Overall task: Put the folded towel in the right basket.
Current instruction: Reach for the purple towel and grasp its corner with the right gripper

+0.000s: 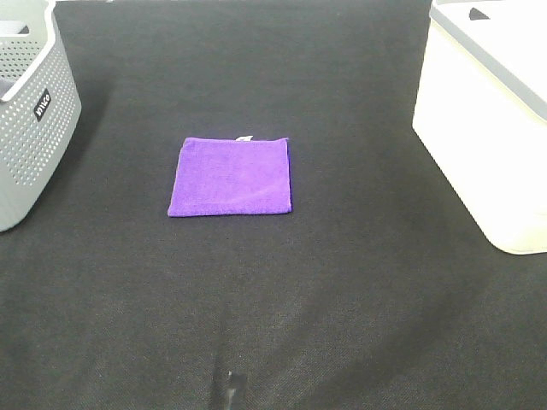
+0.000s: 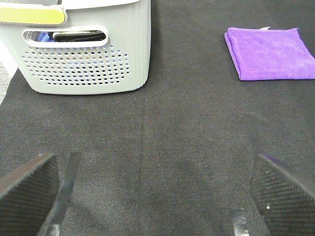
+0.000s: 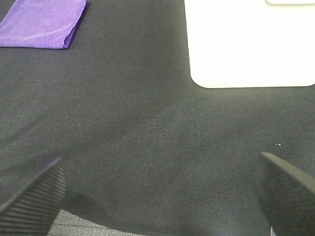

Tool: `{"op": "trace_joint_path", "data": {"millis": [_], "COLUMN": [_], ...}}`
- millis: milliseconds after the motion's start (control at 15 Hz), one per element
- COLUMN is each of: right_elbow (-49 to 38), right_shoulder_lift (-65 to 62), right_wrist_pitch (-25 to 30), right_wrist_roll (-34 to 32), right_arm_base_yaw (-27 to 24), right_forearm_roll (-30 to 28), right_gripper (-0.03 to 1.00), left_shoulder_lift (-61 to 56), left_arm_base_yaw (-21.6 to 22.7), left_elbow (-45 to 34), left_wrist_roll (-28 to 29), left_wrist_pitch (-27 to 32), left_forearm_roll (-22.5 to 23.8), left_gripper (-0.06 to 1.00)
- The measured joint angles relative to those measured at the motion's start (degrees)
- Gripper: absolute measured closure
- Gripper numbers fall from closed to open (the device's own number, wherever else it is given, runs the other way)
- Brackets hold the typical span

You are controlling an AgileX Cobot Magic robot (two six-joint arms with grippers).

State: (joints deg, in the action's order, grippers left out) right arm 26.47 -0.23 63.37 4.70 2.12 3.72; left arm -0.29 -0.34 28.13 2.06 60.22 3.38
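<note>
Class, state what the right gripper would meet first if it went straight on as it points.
Only bare mat, it seems: the right gripper points into the gap between the towel and the white basket, nearer the basket. Depth is unclear.

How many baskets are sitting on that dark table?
2. A grey perforated basket stands at the left edge of the table, a white basket at the right edge, the purple towel between them. Both are cut off by the picture; others could be out of view.
</note>
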Motion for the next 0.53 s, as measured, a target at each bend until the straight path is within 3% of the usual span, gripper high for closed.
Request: {"op": "trace_joint_path", "data": {"millis": [533], "right_elbow": [0.0], "right_shoulder_lift": [0.0], "right_wrist_pitch": [0.0], "right_wrist_roll": [0.0], "right_arm_base_yaw": [0.0], "right_forearm_roll": [0.0], "right_gripper": [-0.02], "left_shoulder_lift": [0.0], "left_arm_base_yaw": [0.0], "left_elbow": [0.0], "left_wrist_roll": [0.0], "left_wrist_pitch": [0.0], "left_forearm_roll": [0.0], "left_gripper": [-0.04]}}
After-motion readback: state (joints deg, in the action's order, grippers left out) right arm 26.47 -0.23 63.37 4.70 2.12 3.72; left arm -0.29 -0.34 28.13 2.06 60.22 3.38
